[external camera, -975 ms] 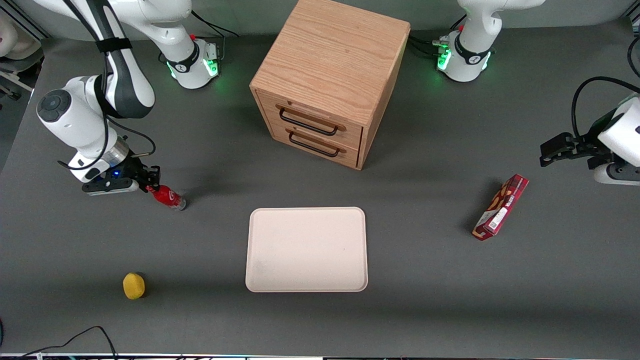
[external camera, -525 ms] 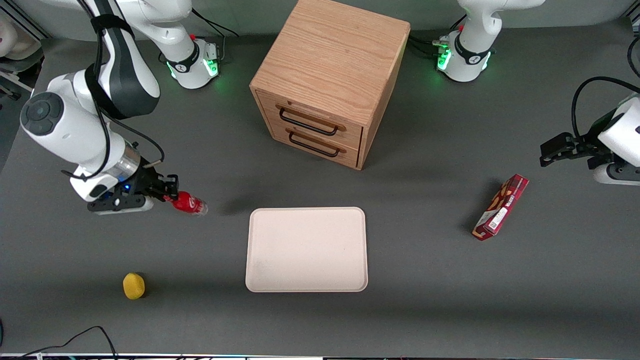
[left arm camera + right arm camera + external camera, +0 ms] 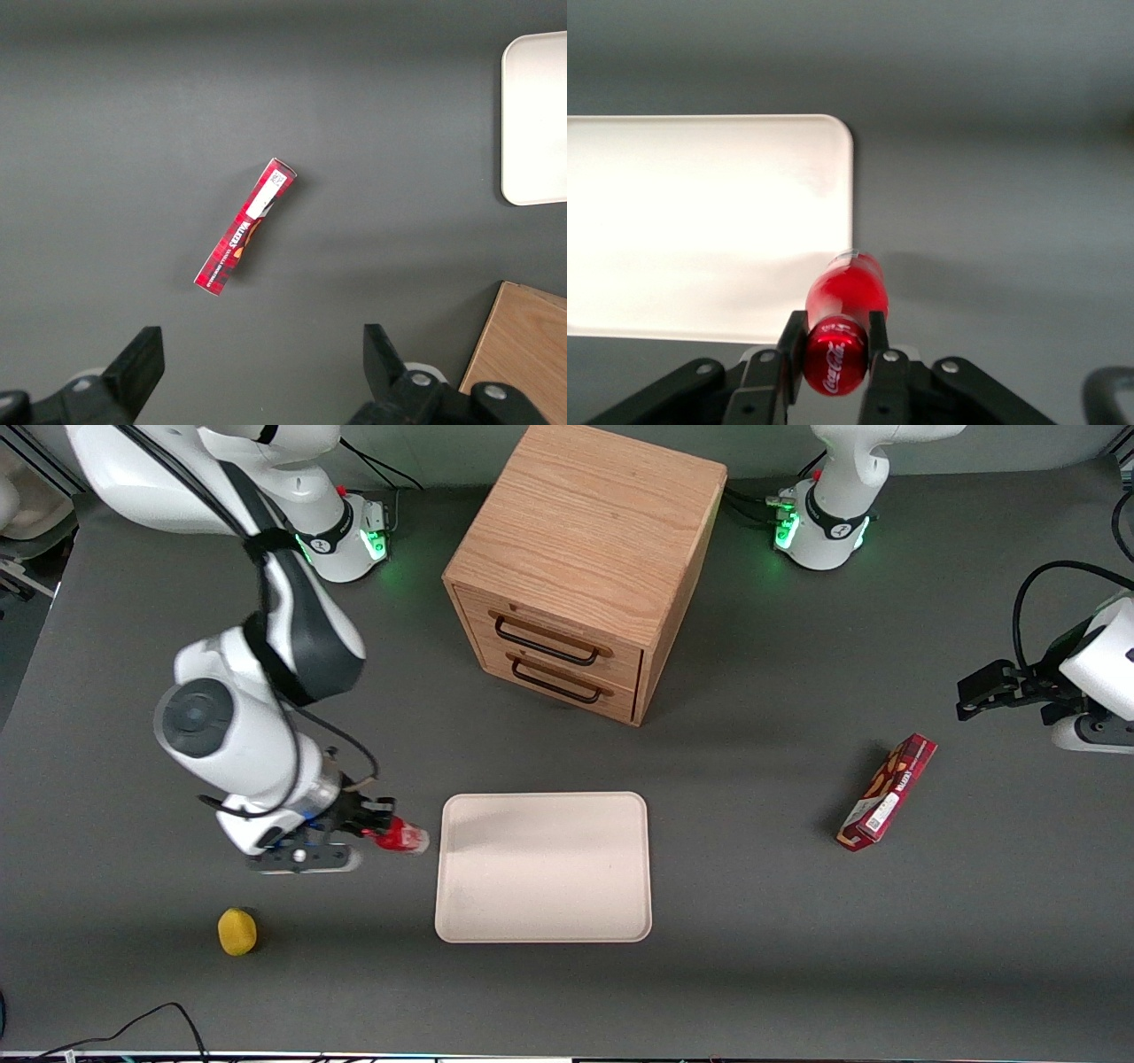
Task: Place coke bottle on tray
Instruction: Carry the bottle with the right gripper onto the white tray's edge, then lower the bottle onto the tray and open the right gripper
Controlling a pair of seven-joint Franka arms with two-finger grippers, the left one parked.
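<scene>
Fingers [image 3: 877, 341] of gripper [image 3: 376, 834] clamp coke bottle [image 3: 400, 838] at its neck, base pointing toward the tray [image 3: 543, 867] just beside.

Robot lab / data-collection bench. Evidence: two white Franka arm bases [image 3: 341, 536] w/ green status LEDs bolted at edge of a dark grey matte table [image 3: 753, 957], loose cables [image 3: 133, 1027], staged props only: wooden drawer cabinet [image 3: 580, 567], cream tray [image 3: 543, 866], snack box [image 3: 888, 792], yellow fruit-like item [image 3: 236, 931].
</scene>
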